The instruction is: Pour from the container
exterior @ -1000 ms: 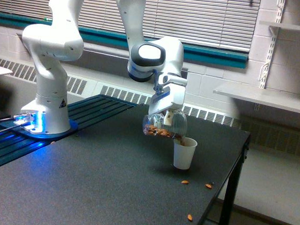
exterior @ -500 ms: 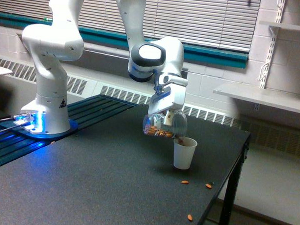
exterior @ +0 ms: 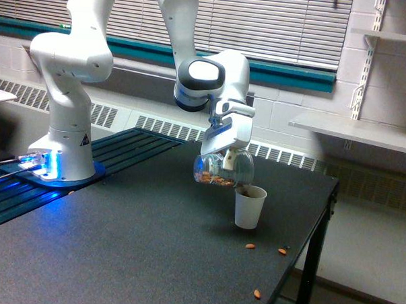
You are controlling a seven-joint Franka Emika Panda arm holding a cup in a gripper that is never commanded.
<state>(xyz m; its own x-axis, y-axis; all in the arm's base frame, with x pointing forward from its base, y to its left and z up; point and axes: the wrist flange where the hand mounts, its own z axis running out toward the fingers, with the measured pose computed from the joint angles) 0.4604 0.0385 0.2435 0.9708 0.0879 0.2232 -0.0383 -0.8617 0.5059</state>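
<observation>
Barely anything has shifted in the exterior view, the only one here. The end effector stays clamped on the container, which lies tipped nearly on its side above the dark counter, its mouth just over the rim of the white paper cup. Compared with a second ago the container is in the same place, the brown nut-like pieces inside still heaped along its lower wall. Three stray pieces lie on the counter near the cup. I judge the pour is under way but slow, and more tilt seems needed.
</observation>
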